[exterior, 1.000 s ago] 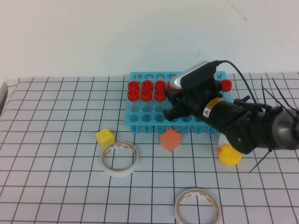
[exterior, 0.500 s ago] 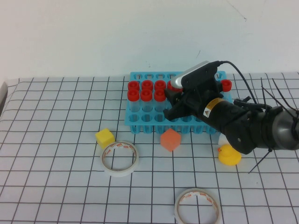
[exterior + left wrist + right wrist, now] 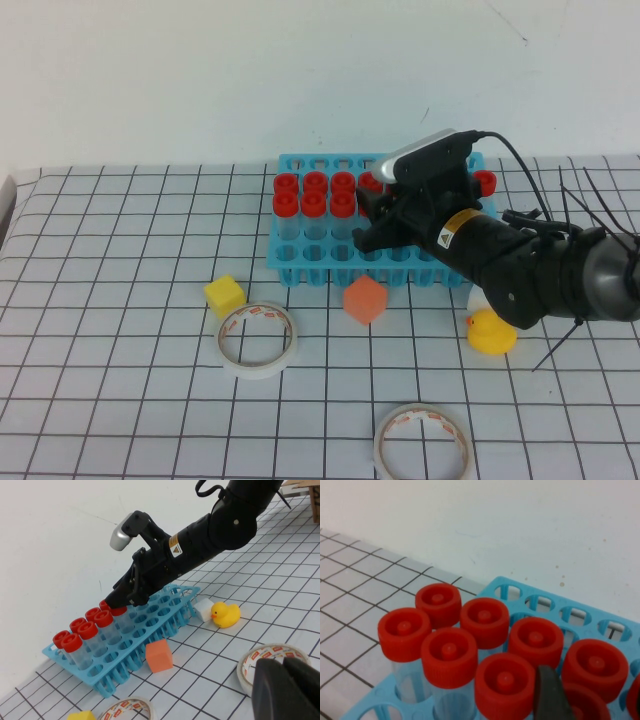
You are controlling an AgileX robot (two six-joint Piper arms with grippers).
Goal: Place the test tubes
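Observation:
A blue tube rack (image 3: 300,268) stands at the back of the table, with several red-capped test tubes (image 3: 314,198) upright in its left end. My right gripper (image 3: 372,215) hovers over the caps just right of that cluster. In the right wrist view one dark finger (image 3: 549,695) stands beside a cap (image 3: 585,700) seated in the rack (image 3: 520,587), and the jaws stand open around it. From the left wrist view, the right gripper (image 3: 117,601) points down at the row of caps. My left gripper (image 3: 287,680) is shut and empty, hanging above a tape roll (image 3: 272,656).
An orange cube (image 3: 364,299) lies just in front of the rack, a yellow cube (image 3: 224,295) to its left. Two tape rolls (image 3: 258,338) (image 3: 423,448) lie nearer. A rubber duck (image 3: 491,333) sits under the right arm. One more capped tube (image 3: 484,183) stands at the rack's right end.
The right gripper has lifted slightly and shifted a little to the right over the rack, its jaws widening. The caps in the rack stay put. The left gripper has not moved.

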